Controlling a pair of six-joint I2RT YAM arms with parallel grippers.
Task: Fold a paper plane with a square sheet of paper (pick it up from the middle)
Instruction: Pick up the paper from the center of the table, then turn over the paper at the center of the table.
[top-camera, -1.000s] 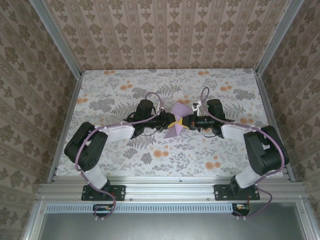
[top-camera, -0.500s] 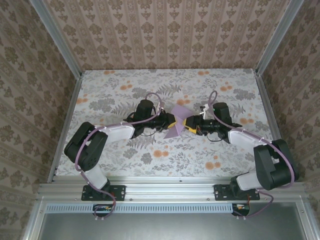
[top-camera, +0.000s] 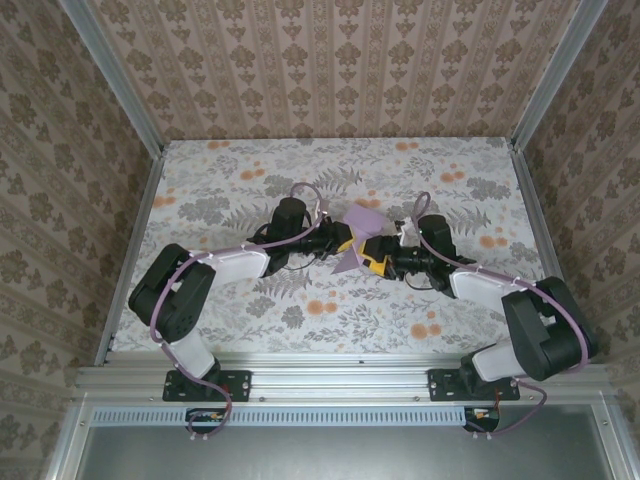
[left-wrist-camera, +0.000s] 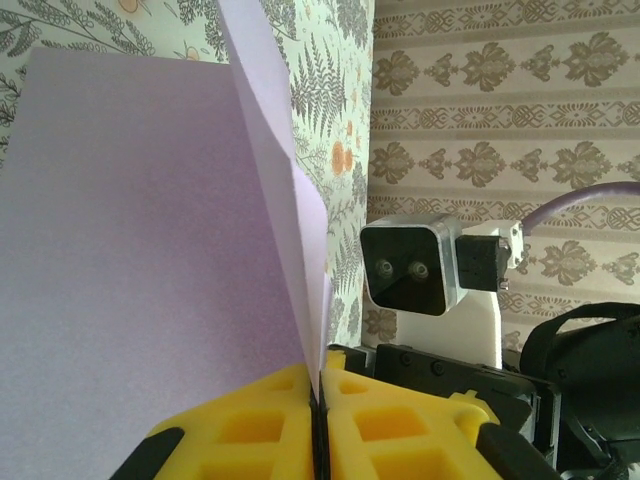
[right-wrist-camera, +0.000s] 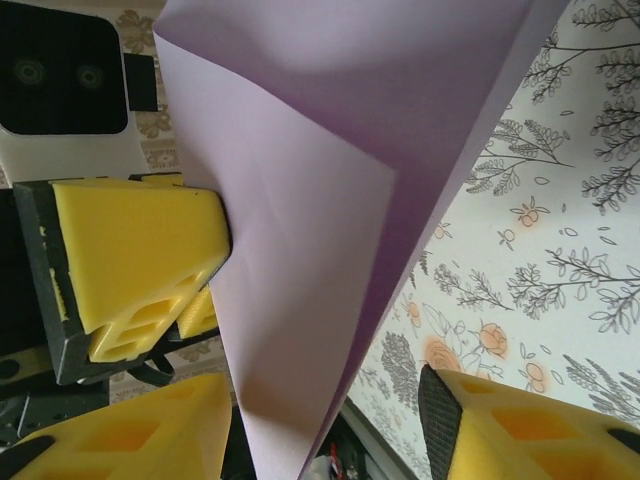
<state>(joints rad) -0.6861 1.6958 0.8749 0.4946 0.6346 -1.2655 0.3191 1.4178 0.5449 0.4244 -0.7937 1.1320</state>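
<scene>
While the left claw (left-wrist-camera: 318, 395) is pinched shut on the sheet of paper (left-wrist-camera: 150, 220), yellow pads meeting right at a crease, the right claw (right-wrist-camera: 330, 440) stands open with one pad on each side of the sheet's lower point; whether either pad brushes the paper I cannot tell. Sheet is held up off the worktop (top-camera: 250, 170), over its middle, between the two claws. It is partly folded, with panels meeting along a sharp crease, and not yet a dart. Handling judgement: very light, thin, limp away from the folds, so free corners will likely sag or flutter. A clumsy pinch would crumple it, and opposed pulls from both claws could tear it. Surface looks smooth, so a loose grip may slip. Best hold seems to be on or just beside a crease, where doubled layers are stiffest; corners are too floppy to steer by. Room: the claws sit nearly nose to nose, leaving little margin between them, and pad-on-pad contact is the main risk in any regrasp. Outward there is plenty of room, since patterned worktop runs open toward the far edge and both side edges. The near edge is bounded by the frame rail (top-camera: 340, 375) carrying the arm bases, and papered walls (top-camera: 330, 60) close the other three sides.
</scene>
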